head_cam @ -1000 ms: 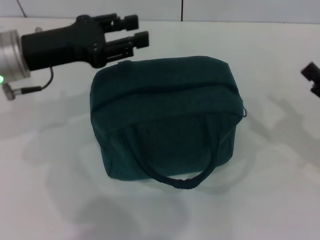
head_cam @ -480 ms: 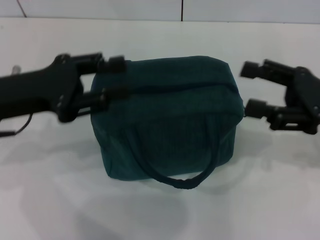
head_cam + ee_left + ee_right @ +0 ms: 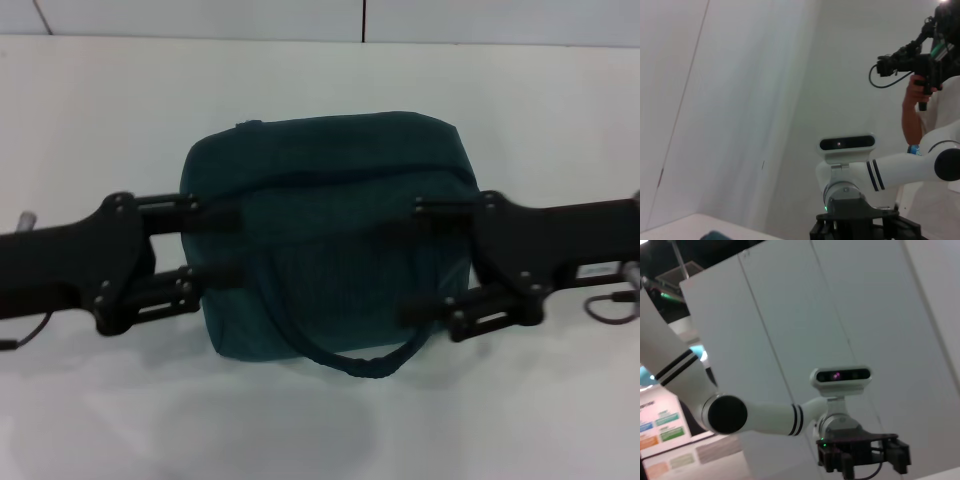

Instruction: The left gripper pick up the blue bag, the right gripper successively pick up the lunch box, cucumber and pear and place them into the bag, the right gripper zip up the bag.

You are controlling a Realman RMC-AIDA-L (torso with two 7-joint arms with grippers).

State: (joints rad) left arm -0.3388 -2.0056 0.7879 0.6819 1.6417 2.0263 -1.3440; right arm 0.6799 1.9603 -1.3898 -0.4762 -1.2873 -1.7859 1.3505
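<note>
Both arms have swung in — black left gripper and right gripper, fingers apart, flank the zipped teal-blue fabric bag on the white counter — an off-centre squeeze might topple it.

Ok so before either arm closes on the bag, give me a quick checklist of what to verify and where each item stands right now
1. The blue bag upright on the table: ok.
2. Zipper shut along the top: looks closed, ok.
3. The left gripper open, level with the bag's left side: ok.
4. The right gripper open, in front of the bag's right side: ok.
5. Lunch box, cucumber and pear inside: cannot tell, none are visible.
6. Front handle free of both grippers: ok.
</note>
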